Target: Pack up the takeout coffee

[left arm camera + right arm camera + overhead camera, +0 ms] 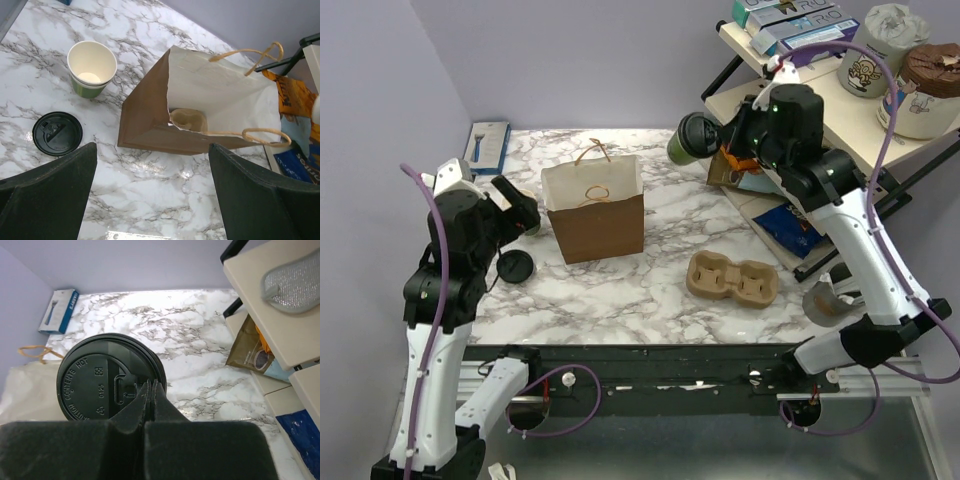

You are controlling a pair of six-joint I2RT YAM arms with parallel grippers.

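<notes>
Takeout coffee (690,138) aloft in pinched-shut right jaws, left jaws wide open, empty, marble table (660,290), lilac walls (570,60)

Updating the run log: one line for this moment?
right gripper: shut on takeout coffee, aloft right of bag | left gripper: open | packed: no

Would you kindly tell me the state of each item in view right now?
Lidded cup: lid on, held aloft, tilted.
Right gripper: shut on lidded cup.
Left gripper: open, empty.
Bag: upright, open.
Spare cup: upright, unlidded.
Loose lid: flat on table.
Tray: lying on table.
</notes>
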